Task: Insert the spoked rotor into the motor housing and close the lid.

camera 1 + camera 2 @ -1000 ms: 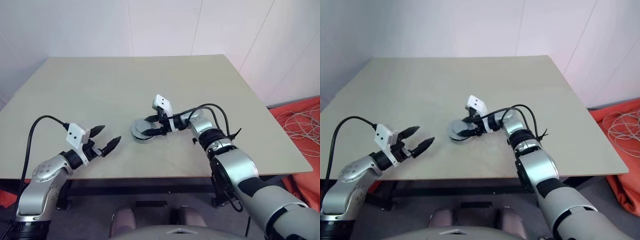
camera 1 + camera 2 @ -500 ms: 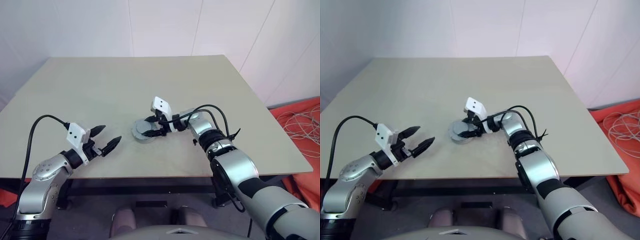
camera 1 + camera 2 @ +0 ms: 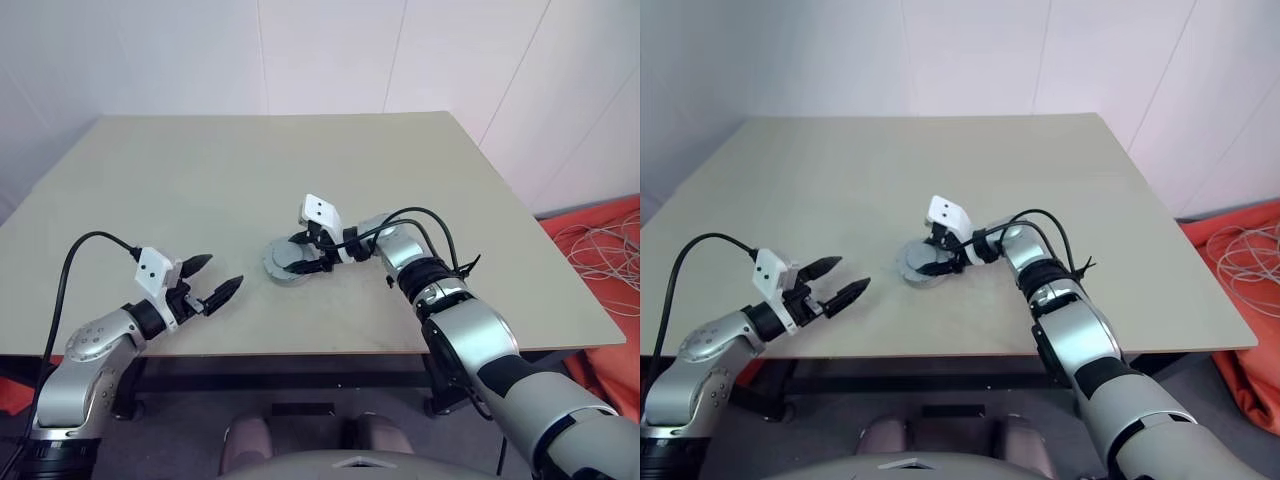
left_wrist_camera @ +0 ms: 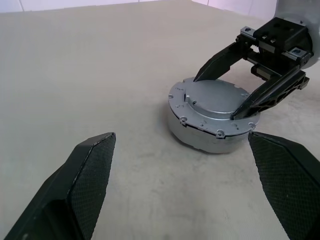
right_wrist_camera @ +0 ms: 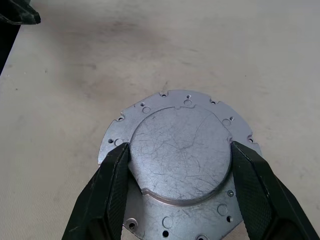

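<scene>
**A:** Head view first?

**B:** Pale beige wooden table (image 3: pixel 200 170). Near its middle, toward six o'clock, round grey metal motor housing (image 3: pixel 280 268). Reaching in from three o'clock of it, right gripper (image 3: pixel 293 255), black fingers over the top. At eight o'clock, well apart, left gripper (image 3: pixel 222 271), spread wide and holding nothing.

**A:** Left wrist view?

**B:** Own black fingers (image 4: pixel 90 180) cut off by the frame edge, far apart. Beyond them the housing, capped by a flat round scratched grey lid (image 4: pixel 210 97). Inside hidden beneath it. Right fingertips set down either side of the lid.

**A:** Right wrist view?

**B:** Lid seen from above, ringed by a flange with small screw holes (image 5: pixel 150 107). Fingers (image 5: pixel 117 185) pinching the lid's rim from opposite sides. Firmness of the pinch hard to judge. Near flange edge cut off.
</scene>
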You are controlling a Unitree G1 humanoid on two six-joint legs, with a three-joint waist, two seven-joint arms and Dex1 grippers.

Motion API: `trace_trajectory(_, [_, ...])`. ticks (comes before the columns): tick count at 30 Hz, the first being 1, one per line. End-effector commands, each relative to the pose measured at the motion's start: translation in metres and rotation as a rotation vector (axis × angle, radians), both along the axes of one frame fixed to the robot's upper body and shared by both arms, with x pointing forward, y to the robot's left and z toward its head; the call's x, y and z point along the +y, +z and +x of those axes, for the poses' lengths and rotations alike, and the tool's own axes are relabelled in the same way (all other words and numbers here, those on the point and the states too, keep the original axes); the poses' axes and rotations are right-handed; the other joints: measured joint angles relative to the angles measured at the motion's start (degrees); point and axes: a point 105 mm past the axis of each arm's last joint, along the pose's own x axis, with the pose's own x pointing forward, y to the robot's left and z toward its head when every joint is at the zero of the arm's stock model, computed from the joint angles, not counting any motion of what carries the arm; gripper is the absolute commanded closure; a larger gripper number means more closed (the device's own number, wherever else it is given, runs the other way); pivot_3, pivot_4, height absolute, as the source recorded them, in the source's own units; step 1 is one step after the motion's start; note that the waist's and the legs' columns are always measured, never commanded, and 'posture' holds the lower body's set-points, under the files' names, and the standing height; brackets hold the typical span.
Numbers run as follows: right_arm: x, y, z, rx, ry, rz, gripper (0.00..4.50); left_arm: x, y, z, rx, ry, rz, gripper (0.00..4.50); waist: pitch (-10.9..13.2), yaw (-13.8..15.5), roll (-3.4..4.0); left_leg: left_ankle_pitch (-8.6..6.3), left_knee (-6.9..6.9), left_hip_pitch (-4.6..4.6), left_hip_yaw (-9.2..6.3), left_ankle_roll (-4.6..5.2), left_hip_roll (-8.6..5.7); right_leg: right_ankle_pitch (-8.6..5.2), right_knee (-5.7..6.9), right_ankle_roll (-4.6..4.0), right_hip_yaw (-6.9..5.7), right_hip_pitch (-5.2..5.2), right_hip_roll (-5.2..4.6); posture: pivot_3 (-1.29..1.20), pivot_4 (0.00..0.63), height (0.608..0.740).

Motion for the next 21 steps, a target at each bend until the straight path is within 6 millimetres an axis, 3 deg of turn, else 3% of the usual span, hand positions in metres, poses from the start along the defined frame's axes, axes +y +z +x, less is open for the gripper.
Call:
trace_trajectory(1, [-0.006,0.002,0.004,-0.038,0.004,-0.063,1.51,0.008,0.012,0.002,-0.03,0.006,0.007,0.0,0.0,0.0,0.0,0.0,0.0,0.0,0.0,0.0,0.0,0.0,0.0,0.0,0.0,0.0,0.0,0.0,0.0,0.74])
trace_trajectory(7, [-0.009,0.003,0.006,-0.012,-0.023,-0.067,1.51,0.026,0.018,0.003,-0.022,0.049,0.004,0.0,0.0,0.0,0.0,0.0,0.0,0.0,0.0,0.0,0.0,0.0,0.0,0.0,0.0,0.0,0.01,0.0,0.0,0.74])
trace_trajectory(21, [-0.014,-0.007,0.005,0.021,-0.03,-0.119,1.51,0.029,0.019,0.003,0.01,0.055,-0.011,0.0,0.0,0.1,0.02,0.0,0.0,0.06,0.0,0.0,-0.02,-0.11,0.0,0.2,0.03,0.06,-0.02,0.0,0.0,0.74])
